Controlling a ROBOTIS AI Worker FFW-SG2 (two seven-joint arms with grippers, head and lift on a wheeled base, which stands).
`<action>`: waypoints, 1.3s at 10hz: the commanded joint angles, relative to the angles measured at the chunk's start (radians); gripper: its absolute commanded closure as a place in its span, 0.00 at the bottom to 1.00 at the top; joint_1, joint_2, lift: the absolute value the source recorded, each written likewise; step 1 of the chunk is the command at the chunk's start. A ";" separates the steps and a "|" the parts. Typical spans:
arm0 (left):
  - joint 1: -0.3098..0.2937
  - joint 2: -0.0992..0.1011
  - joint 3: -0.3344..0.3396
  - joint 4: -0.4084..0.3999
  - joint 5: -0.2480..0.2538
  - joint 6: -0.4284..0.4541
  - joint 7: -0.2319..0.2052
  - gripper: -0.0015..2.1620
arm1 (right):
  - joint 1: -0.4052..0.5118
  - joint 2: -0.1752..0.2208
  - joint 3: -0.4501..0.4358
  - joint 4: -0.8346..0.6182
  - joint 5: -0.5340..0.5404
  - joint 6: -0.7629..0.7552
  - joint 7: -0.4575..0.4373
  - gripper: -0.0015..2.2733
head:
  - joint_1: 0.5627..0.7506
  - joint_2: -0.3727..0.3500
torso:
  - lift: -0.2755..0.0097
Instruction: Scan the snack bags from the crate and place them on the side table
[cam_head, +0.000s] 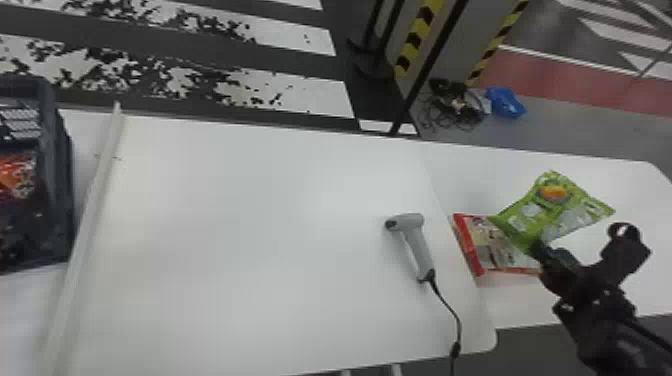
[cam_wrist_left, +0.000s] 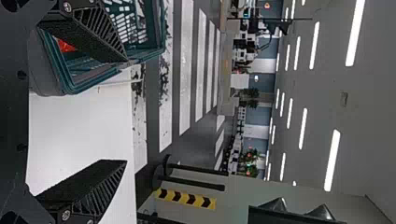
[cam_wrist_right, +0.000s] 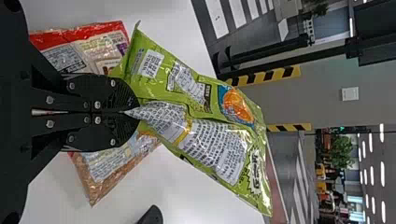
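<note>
A: Where is the green snack bag (cam_head: 567, 205)?

B: From the middle of the head view, with 12 at the top, it is at 3 o'clock. The right claw (cam_head: 537, 248) is pinching one end of it, over the side desk (cam_head: 595, 295).

A: Is anything under it?

B: Yes, a red and white bag (cam_head: 492, 250) lies flat on the side desk, at 4 o'clock. The green bag covers part of it. I can't tell if the two touch. In the right wrist view there is a tan part (cam_wrist_right: 107, 175) on the desk too. I can't tell if it is the same bag or one more.

A: What is the left claw (cam_wrist_left: 125, 111) doing?

B: It is let go, with its two fingers wide apart. In the left wrist view, one finger is in front of the crate.

A: And where is the crate (cam_head: 56, 165)?

B: At 9 o'clock, at the edge of the head view. There is something red and shiny (cam_head: 17, 175) in it.

A: What about the scanner (cam_head: 417, 245)?

B: It lies on its side on the big white desk (cam_head: 240, 225), at 4 o'clock, nearer the middle than the red and white bag. Its nose points to 9 o'clock. A black cord (cam_head: 452, 315) comes out of its handle.
</note>
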 joint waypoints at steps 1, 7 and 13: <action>0.000 -0.003 0.000 0.000 0.000 0.000 0.000 0.05 | -0.002 0.005 0.027 0.023 0.003 -0.035 -0.029 0.55 | 0.70 0.03 | 0.64; 0.012 -0.003 0.000 -0.017 0.000 0.000 0.000 0.05 | 0.062 0.047 0.018 -0.114 -0.009 -0.041 -0.097 0.02 | 0.70 0.03 | 0.64; 0.017 -0.003 -0.018 -0.026 -0.018 0.003 0.001 0.05 | 0.353 0.228 0.191 -0.714 -0.005 -0.093 -0.081 0.01 | 0.70 0.03 | 0.64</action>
